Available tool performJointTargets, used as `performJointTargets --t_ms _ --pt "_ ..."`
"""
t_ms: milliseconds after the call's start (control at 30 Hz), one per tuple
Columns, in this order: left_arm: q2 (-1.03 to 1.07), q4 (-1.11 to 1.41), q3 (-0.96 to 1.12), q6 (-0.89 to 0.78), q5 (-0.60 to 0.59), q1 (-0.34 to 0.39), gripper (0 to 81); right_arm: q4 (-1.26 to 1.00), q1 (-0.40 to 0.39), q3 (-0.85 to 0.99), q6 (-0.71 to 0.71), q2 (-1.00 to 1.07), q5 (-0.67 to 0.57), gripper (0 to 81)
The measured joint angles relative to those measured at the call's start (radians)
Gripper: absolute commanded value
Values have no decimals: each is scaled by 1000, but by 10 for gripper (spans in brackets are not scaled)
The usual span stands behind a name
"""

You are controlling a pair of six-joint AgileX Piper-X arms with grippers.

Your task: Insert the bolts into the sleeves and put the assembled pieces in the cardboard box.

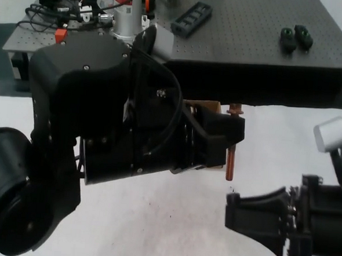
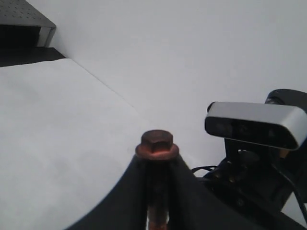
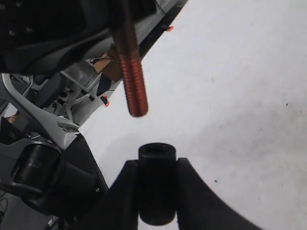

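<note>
Left end effector: pressed together on the bolt just under its flanged head; the shank hangs upright below the fingers.
Right end effector: pinching the sleeve between its two fingers, open bore turned up toward the bolt.
Bolt and sleeve: apart; the threaded tip hangs above the sleeve's mouth and off to one side of it, not over the bore.
Risk: with that offset, a straight descent would likely land the tip on the sleeve's rim or on a finger; the sleeve could tilt in its grip, or the bolt could slide up through the left fingers; a slight lean of the shank could jam the thread at the mouth.
Right wrist view: gives the tip-to-bore offset; the left wrist view offers instead the hex head and the hold beneath it.
High view: gives both end effectors together, the right below and beside the left; the cardboard box edges out just behind the left end effector.
</note>
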State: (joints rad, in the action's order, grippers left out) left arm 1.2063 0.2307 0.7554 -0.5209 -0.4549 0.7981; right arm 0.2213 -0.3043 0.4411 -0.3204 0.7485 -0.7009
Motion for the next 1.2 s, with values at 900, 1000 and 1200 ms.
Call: performJointTargets --t_ms 900,1000,1200 --pt "0 20 0 -22 -38 0 468 -330 -13 -3 -42 48 59 34" --pt "0 30 0 -22 -13 0 498 -356 -11 -6 -42 48 114 34" --pt "0 -96 0 10 95 -14 272 -366 91 -6 27 83 258 34"
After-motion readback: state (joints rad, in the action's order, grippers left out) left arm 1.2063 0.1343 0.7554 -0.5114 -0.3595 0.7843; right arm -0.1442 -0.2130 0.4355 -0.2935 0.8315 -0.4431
